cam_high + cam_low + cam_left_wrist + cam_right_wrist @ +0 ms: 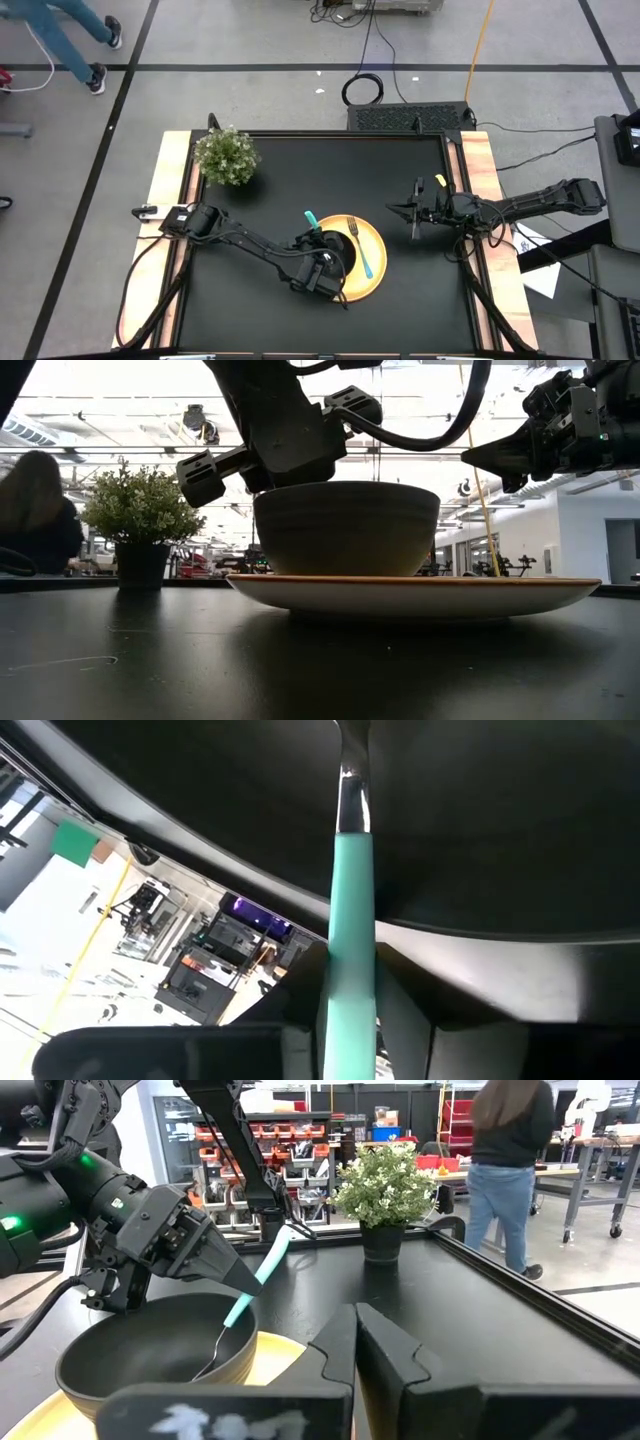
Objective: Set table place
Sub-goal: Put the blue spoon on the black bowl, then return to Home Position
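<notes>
left gripper (232,1280) clamped on teal spoon (248,1293) handle, spoon tip down inside black bowl (150,1350), bowl on yellow plate (372,285) near table (420,300) front centre, fork (361,257) lying on plate, right gripper (412,217) closed, empty, hovering right of plate, potted plant (227,156) back left

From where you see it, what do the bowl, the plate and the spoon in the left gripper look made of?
Bowl: matte dark grey, faintly ridged outside, likely glazed ceramic or melamine. Plate: yellow, smooth with a soft sheen, ceramic or hard plastic; the look leaves it open. Spoon: shiny, reflective neck and head, so metal, with an opaque teal handle that looks like plastic, clamped in the left gripper.
</notes>
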You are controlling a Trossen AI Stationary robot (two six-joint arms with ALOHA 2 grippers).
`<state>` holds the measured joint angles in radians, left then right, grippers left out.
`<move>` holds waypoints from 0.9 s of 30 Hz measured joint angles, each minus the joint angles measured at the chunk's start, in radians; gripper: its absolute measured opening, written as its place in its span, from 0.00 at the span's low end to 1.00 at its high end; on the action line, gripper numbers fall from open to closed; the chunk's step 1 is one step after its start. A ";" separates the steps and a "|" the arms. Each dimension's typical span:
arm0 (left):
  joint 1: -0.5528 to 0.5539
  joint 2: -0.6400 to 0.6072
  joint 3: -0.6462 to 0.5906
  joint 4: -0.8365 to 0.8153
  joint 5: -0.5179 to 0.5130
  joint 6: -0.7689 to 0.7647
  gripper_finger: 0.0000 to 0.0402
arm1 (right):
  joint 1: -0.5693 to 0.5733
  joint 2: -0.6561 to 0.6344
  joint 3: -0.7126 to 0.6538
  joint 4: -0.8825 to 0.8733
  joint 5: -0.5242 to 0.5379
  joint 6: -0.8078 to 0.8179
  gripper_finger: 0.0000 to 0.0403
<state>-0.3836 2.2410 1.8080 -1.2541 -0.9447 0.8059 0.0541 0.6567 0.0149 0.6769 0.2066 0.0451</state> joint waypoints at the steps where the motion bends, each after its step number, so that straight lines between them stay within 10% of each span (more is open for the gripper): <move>1: 0.000 0.000 0.000 -0.001 0.000 -0.003 0.18 | 0.000 0.000 0.000 0.000 0.000 0.000 0.00; 27: 0.000 0.000 0.015 -0.061 -0.076 -0.041 0.48 | 0.000 0.000 0.000 0.000 0.000 0.000 0.00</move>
<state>-0.3836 2.2410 1.8225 -1.3155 -1.0202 0.7649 0.0544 0.6567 0.0151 0.6769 0.2066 0.0448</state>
